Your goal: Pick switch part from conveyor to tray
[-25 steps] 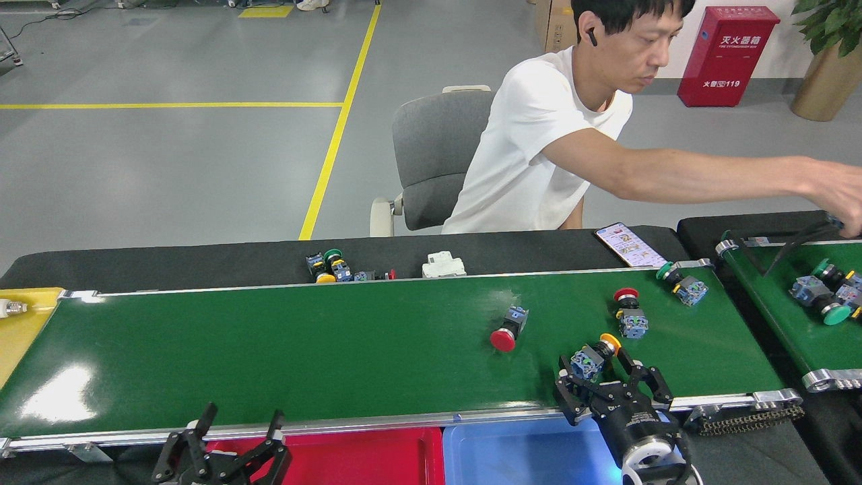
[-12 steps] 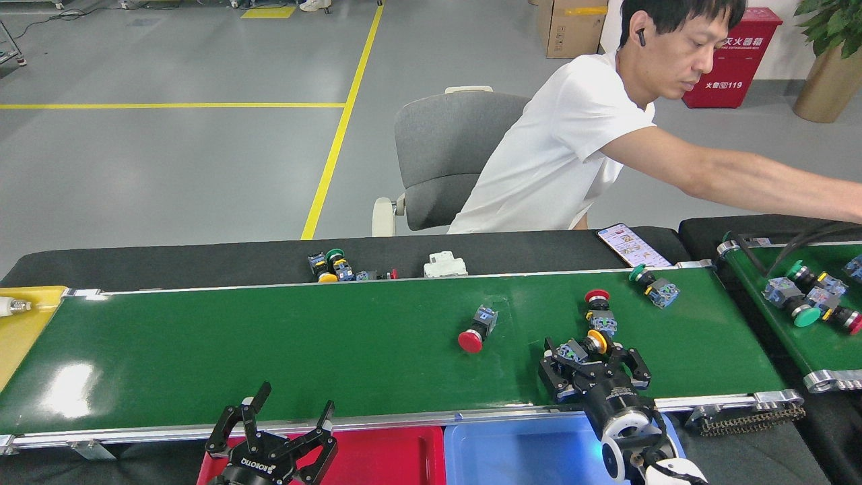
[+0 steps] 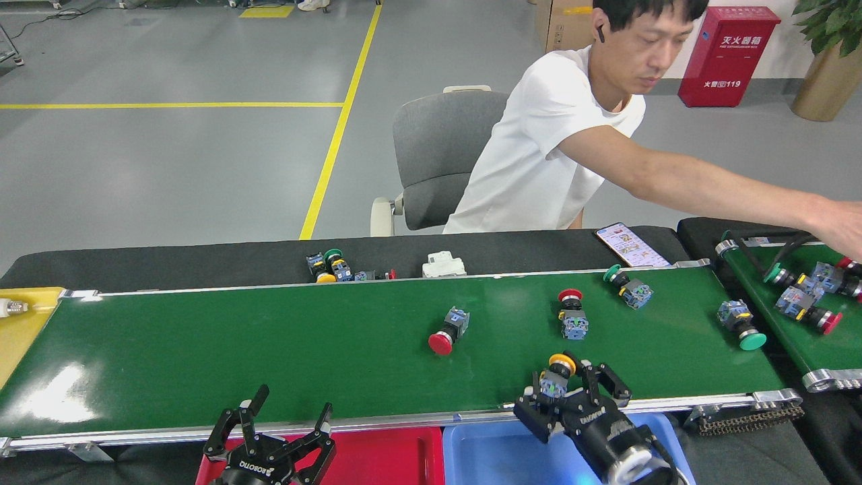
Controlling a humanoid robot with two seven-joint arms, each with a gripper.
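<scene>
Switch part (image 3: 556,378) in right gripper (image 3: 564,397).

— What do you see of your machine at the lower left of the frame?

— Your left gripper (image 3: 283,421) is matte black, with two slim, angular fingers (image 3: 250,403) built from jointed links. White lettering runs across its palm block.

— And at the lower right?

— Your right gripper (image 3: 571,392) is the same black make, with white lettering on its body as well. Its linked fingers (image 3: 614,384) look chunky from here. Behind it you'll notice a black cylindrical wrist (image 3: 609,446) ending in a pale silver-white ring, with a bluish glow beside it.
</scene>
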